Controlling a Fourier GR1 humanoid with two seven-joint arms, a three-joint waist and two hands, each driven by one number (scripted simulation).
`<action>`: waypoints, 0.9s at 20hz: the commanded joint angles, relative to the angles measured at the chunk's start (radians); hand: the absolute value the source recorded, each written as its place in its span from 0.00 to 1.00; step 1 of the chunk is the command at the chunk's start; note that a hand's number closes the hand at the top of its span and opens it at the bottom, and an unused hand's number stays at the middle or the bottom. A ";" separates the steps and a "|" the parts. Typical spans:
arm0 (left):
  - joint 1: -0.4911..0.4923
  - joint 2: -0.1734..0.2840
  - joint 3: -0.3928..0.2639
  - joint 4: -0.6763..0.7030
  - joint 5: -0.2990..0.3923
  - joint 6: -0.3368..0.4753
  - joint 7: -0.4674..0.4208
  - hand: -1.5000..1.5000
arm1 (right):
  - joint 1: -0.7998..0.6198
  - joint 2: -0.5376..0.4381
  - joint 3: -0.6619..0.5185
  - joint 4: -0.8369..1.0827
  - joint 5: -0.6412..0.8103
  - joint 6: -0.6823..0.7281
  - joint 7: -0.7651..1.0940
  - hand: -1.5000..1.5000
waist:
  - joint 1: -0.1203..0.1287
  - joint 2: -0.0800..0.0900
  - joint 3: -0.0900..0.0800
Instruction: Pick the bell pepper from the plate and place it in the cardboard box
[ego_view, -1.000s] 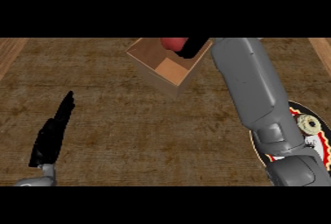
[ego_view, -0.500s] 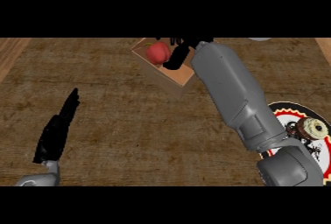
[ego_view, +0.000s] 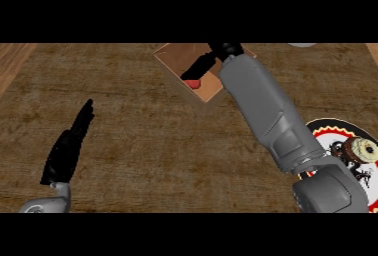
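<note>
Your right robot hand (ego_view: 201, 64) reaches over the open brown cardboard box (ego_view: 171, 56), its fingers having let go of the red bell pepper (ego_view: 193, 83), which sits low inside the box. Treat the pepper as light, smooth and slippery, best held across its broad middle. Your left robot hand (ego_view: 68, 150) rests open above the wooden bench (ego_view: 148, 150)

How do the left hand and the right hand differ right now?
The left hand shows at the view's lower left over bare counter, fingers straight, holding nothing; the right hand is stretched to the far side, over the cardboard box. The left hand is nowhere near the bell pepper; the right hand's fingers hide most of it, red showing just at their tips inside the box. Both hands are black on grey forearms.
</note>
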 joint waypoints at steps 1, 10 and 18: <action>0.013 -0.008 0.000 -0.007 -0.006 0.012 -0.007 0.50 | 0.005 -0.011 -0.110 -0.023 -0.103 -0.070 -0.039 0.00 | -0.012 -0.001 0.001; 0.026 -0.022 -0.005 -0.009 -0.014 0.024 -0.005 0.50 | -0.007 -0.140 -0.315 -0.021 -0.314 0.005 -0.101 0.00 | -0.021 -0.004 0.001; 0.014 0.000 0.016 -0.010 0.001 0.005 -0.010 0.50 | 0.090 -0.376 -0.396 0.013 -0.378 0.088 -0.161 0.00 | -0.021 0.000 0.001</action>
